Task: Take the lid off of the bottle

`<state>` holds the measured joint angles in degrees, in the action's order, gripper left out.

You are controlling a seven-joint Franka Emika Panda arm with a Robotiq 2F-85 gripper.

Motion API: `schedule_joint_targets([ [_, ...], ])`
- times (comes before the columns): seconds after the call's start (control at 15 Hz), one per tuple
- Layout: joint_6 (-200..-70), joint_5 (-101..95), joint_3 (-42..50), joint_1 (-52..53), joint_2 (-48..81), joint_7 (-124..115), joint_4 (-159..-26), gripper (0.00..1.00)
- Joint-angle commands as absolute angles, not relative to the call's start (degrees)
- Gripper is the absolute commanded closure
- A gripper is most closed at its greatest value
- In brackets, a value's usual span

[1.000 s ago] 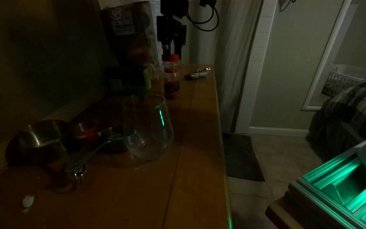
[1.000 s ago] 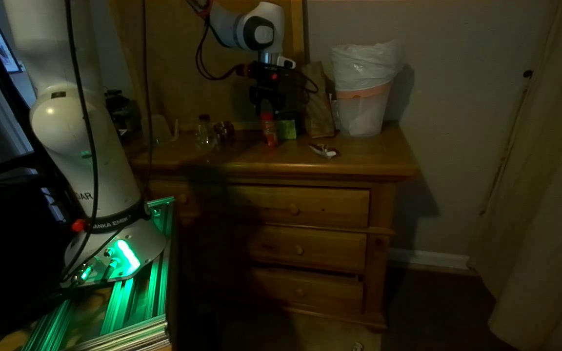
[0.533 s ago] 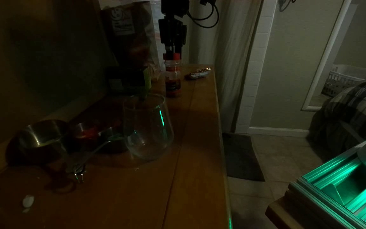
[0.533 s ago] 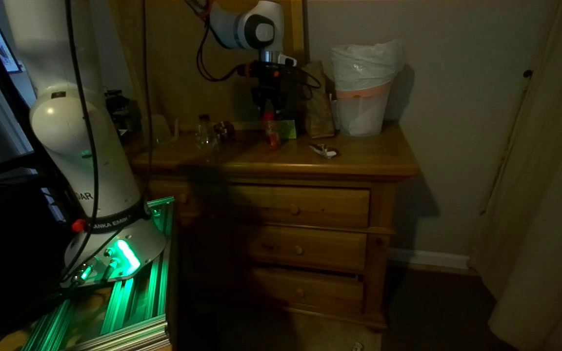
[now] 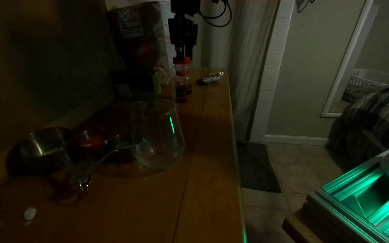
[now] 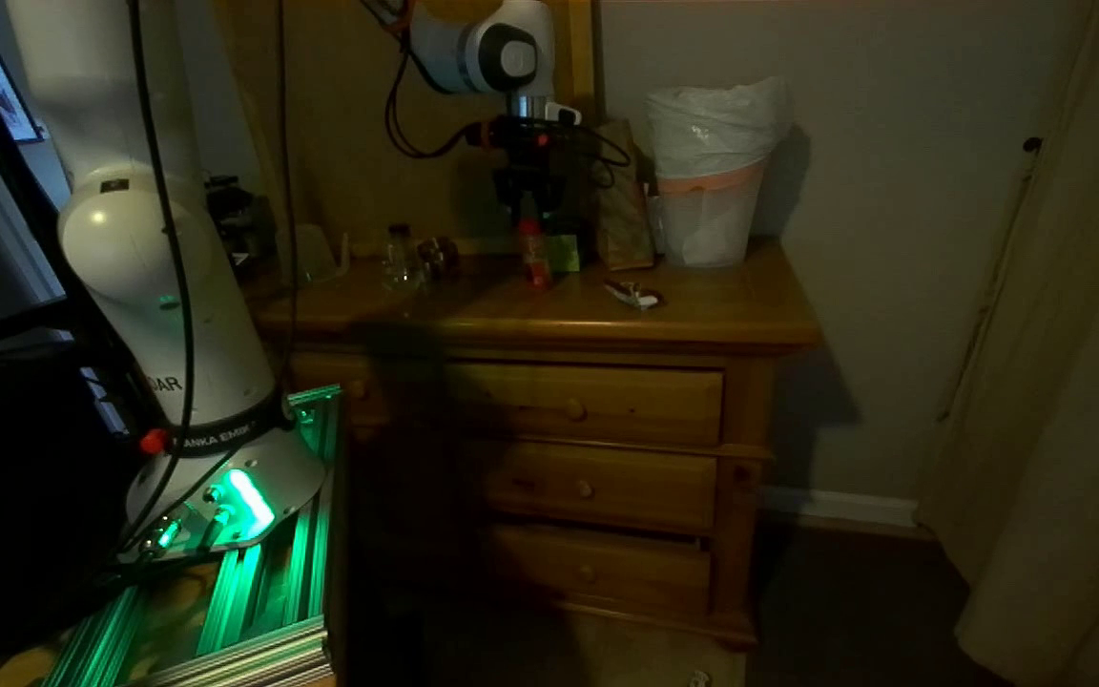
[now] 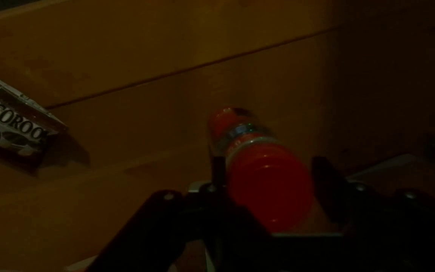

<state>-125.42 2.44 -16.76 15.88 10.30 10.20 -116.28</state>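
The lid [image 7: 270, 189] sits on the bottle [image 5: 183, 90], which stands on the dresser [image 6: 712, 303], its label too dark to read. The gripper [image 7: 268, 163] has a finger either side of the lid, jaws parted about its width; whether they pinch it I cannot tell. Near the bottle lies a wrapper [image 7: 11, 124] reading "HOCOROO", running out of view. A bag [image 5: 138, 44] carries blurred print. The arm [image 6: 211, 353] reads "ANKA EMIK", with "AR" above.
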Motion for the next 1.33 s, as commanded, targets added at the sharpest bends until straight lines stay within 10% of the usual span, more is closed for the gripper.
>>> schedule_joint_targets([
  [0.0, -124.5, 1.0, -16.5, 16.2, 10.1, 8.9, -115.4, 0.68],
  [0.47, -123.7, -0.8, -16.4, 16.4, 8.6, 7.7, -115.3, 0.67],
  [0.53, -123.5, -1.2, -16.3, 16.4, 8.2, 7.4, -115.3, 0.19],
  [0.6, -123.5, -1.4, -16.3, 16.3, 8.1, 7.2, -115.3, 0.67],
  [1.27, -122.4, -2.9, -15.5, 15.8, 4.1, 5.2, -117.1, 0.68],
])
